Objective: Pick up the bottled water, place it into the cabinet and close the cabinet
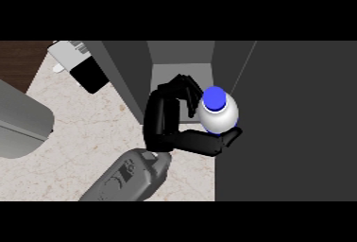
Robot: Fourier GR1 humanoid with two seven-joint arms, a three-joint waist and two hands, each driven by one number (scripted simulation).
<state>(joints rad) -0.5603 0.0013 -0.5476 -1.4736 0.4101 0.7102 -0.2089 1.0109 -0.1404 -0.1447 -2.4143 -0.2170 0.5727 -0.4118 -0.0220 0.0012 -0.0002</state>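
A pale, marble-patterned bench [77, 142] runs beside a dark grey cabinet [129, 71], whose lighter interior shows between its left wall and a broad dark door panel [300, 123] filling the view's right side. At the far left sits a rounded grey object [21, 123]; above it lies a white-and-black item [80, 64] too unclear to name, with dark wood in the corner. A grey forearm [129, 182] rises from the lower edge to the left hand [162, 118], its fingers and thumb curled round the bottled water [222, 118] — white-bodied, blue-capped, seen from above — at the mouth of the cabinet's opening, just beside the door panel.
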